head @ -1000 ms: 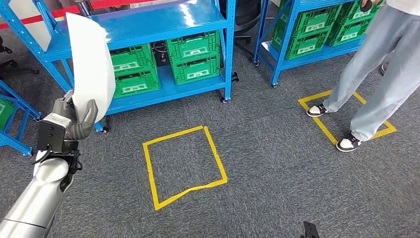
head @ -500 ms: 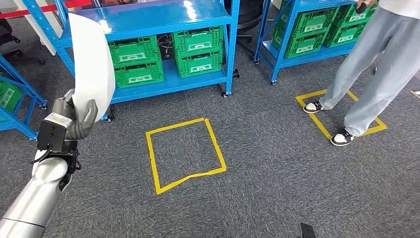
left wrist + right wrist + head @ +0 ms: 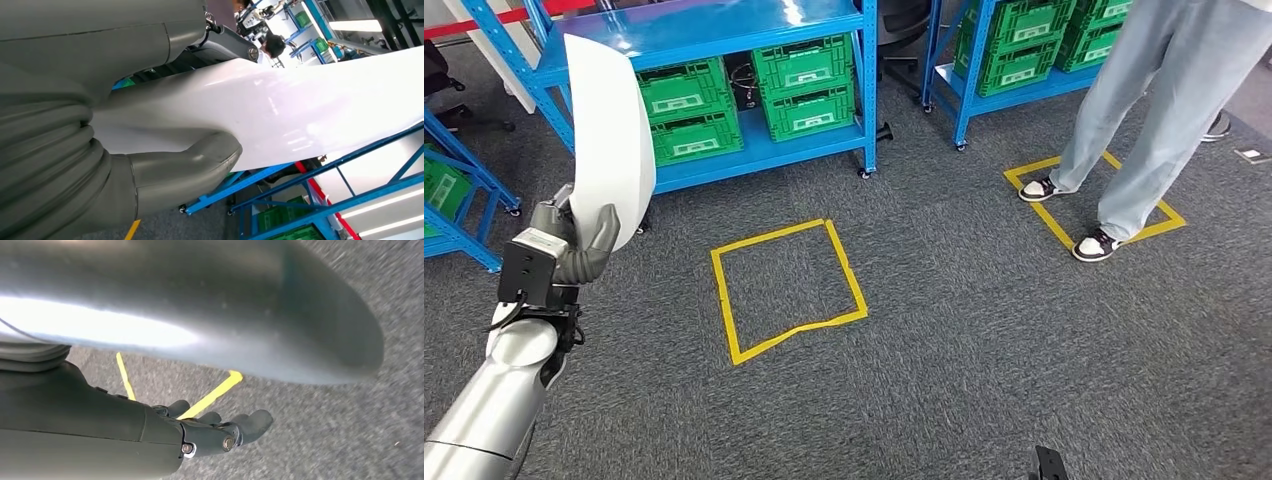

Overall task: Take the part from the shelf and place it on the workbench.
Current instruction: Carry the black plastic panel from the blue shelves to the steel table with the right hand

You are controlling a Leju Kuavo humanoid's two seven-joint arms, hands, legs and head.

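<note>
The left hand [image 3: 574, 245] gripped the big white part [image 3: 611, 135], its thick grey thumb [image 3: 200, 162] pressed on the smooth sheet, which stood up tall above the hand. The right hand [image 3: 220, 432] hung over the grey carpet [image 3: 984, 330] with nothing in it, its dark fingers a little curled but apart. Past the part stood a blue shelf [image 3: 724, 30] with green crates [image 3: 749, 105], a yellow tape square [image 3: 786, 288] lay on the floor, and a person [image 3: 1144, 110] stood on another square [image 3: 1092, 203].
</note>
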